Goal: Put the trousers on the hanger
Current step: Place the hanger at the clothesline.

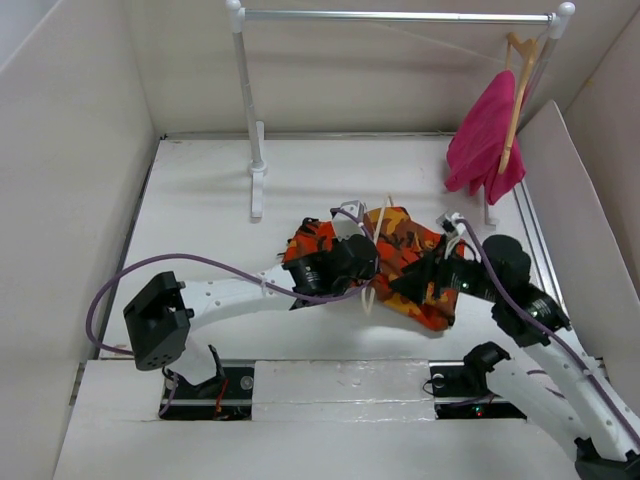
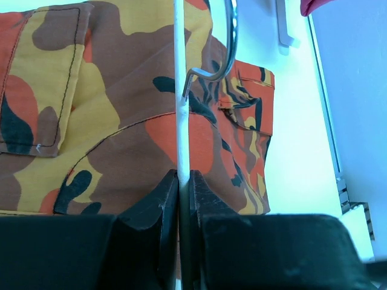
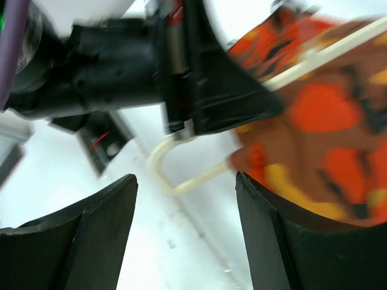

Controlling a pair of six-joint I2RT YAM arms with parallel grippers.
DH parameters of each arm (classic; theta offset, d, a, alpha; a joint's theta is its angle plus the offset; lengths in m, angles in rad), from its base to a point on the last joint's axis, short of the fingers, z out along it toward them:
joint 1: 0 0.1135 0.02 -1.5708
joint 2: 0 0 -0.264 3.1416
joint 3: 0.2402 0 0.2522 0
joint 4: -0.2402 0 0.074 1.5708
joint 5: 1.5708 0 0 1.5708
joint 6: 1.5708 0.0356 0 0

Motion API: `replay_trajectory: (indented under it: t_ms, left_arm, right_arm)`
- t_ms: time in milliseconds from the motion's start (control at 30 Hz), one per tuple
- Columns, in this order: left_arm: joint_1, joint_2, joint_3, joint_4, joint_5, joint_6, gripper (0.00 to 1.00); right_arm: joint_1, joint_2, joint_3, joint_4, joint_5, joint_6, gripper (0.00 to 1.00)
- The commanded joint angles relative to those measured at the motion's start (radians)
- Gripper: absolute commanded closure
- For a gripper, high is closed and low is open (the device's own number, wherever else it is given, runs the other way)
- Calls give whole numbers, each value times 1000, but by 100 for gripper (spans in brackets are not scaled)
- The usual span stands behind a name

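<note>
Seemingly the trousers [image 1: 405, 255] already drape the hanger [image 2: 179, 121] at the centre of the surface [image 1: 200, 200]; left fingers [image 2: 157, 205] clench its thin bar; right fingers [image 3: 91, 223] stand released beside the cloth; only tidying seems left.

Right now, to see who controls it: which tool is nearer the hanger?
Left. The left tool is shut on the hanger bar; the right tool stands open beside its rounded corner, not touching.

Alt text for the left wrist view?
The left gripper, jaws shut, pinches the thin cream hanger rod running straight up the frame. Behind it lie orange, yellow and brown camouflage trousers, with white table at right.
</note>
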Motion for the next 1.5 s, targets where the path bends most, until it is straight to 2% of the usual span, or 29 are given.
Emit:
replay_trajectory:
  t_ms: [0, 133, 233, 433, 567, 633, 733, 767, 800, 833, 867, 933, 1067, 1200, 1300, 1333, 1367, 1467]
  left_arm:
    - [-6, 0, 83, 87, -32, -14, 100]
    - [-6, 14, 95, 101, -24, -4, 100]
    - [-6, 8, 91, 110, -17, -7, 100]
    - [-6, -43, 54, 102, -7, -34, 100]
    - [-6, -81, 26, 86, 0, -60, 100]
    - [-6, -87, 23, 75, 0, -62, 100]
    - [-6, -110, 8, 70, 8, -69, 100]
    - [-6, -113, -1, 67, 10, -74, 100]
    - [-6, -121, -4, 64, 11, -79, 100]
    - [-6, -138, -12, 64, 16, -80, 100]
    - [-6, -138, -12, 64, 16, -80, 100]
    - [-6, -152, -11, 58, 22, -82, 100]
    - [-6, -185, 21, 56, 54, -74, 100]
    - [8, -213, 80, 55, 95, -28, 100]
    - [36, -219, 132, 30, 152, -16, 82]
    - [48, -228, 141, 24, 161, -10, 68]
    - [48, -235, 158, 23, 166, 1, 61]
    - [59, -259, 205, 20, 184, 45, 46]
  right_arm:
    - [157, -11, -66, 141, 84, 268, 28]
    - [348, 7, -135, 299, 184, 396, 25]
    - [480, 65, -152, 385, 321, 442, 23]
    - [532, 185, -124, 402, 482, 427, 24]
    - [532, 223, -161, 498, 548, 419, 28]
    - [532, 234, -167, 529, 557, 422, 34]
    - [532, 243, -167, 545, 597, 415, 51]
    - [532, 239, -170, 543, 612, 418, 67]
    - [541, 236, -175, 546, 621, 421, 75]
    - [541, 228, -198, 560, 629, 427, 93]
    - [541, 222, -198, 560, 629, 430, 93]
    - [541, 208, -219, 613, 628, 431, 100]
    - [541, 170, -229, 686, 611, 427, 100]
    - [541, 131, -163, 668, 600, 396, 100]
    - [541, 113, -47, 559, 623, 349, 100]
    - [541, 116, -13, 528, 629, 343, 100]
    - [531, 116, 17, 503, 632, 315, 100]
    - [500, 120, 101, 447, 629, 275, 100]
